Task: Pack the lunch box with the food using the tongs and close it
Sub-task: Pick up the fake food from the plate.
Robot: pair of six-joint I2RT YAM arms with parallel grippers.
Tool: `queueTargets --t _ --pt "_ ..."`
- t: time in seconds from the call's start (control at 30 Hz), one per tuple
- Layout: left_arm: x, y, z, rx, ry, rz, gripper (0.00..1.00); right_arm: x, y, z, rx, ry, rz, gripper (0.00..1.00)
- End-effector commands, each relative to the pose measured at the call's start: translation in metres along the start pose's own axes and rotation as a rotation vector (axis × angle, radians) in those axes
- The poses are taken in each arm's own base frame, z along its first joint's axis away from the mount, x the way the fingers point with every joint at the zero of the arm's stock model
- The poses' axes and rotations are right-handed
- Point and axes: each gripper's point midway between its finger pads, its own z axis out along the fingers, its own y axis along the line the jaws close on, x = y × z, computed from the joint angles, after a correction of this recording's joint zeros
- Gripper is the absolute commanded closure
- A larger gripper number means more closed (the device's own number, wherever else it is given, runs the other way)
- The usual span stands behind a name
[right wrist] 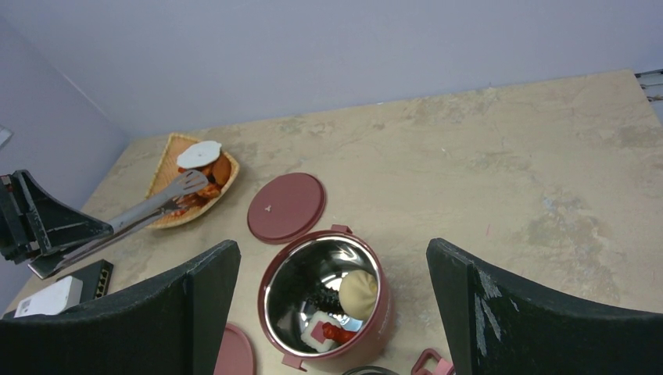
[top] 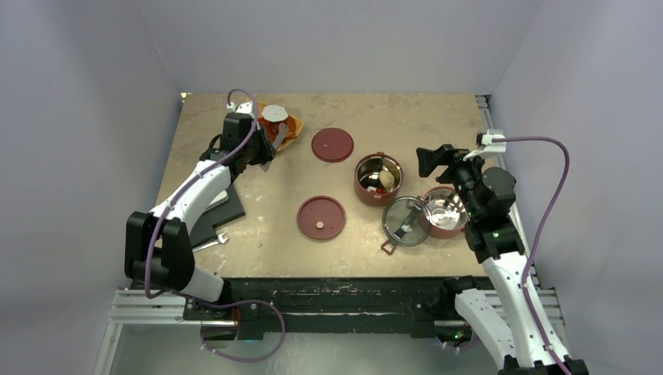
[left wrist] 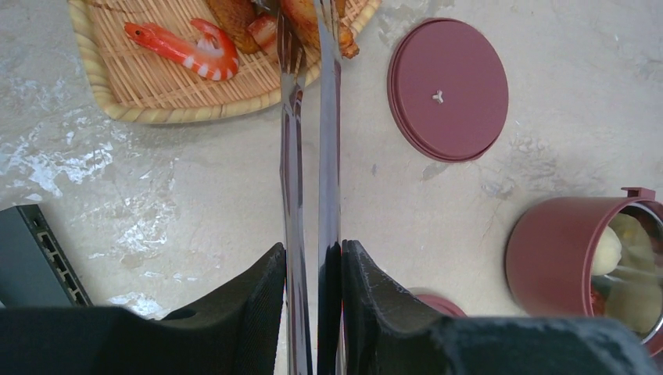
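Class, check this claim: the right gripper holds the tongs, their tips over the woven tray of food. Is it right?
No: the left gripper holds the tongs, as the left wrist view shows. Their tips are indeed over the woven tray of food.

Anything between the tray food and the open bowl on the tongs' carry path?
Only a flat lid lies between tray and bowl; nothing tall. Tongs should pass above it.
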Motion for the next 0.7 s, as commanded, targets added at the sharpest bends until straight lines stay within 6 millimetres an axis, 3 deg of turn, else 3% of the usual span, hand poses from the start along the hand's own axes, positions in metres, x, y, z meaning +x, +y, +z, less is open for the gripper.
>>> queueTargets --t 0.0,0.33,0.67 --pt "-0.022 -0.012 -0.007 0.085 -0.074 -0.049 0.72 -0.015 0.003 0.001 -0.005 -0.046 -0.002 0.07" --pt "-0.018 -0.004 0.006 0.135 -0.051 -0.144 0.75 -0.013 0.003 0.002 -0.007 -0.041 -0.001 0.07" --pt "-0.026 -0.002 -0.008 0.159 -0.11 -0.225 0.89 -0.015 0.003 0.0 -0.002 -0.048 -0.001 0.07"
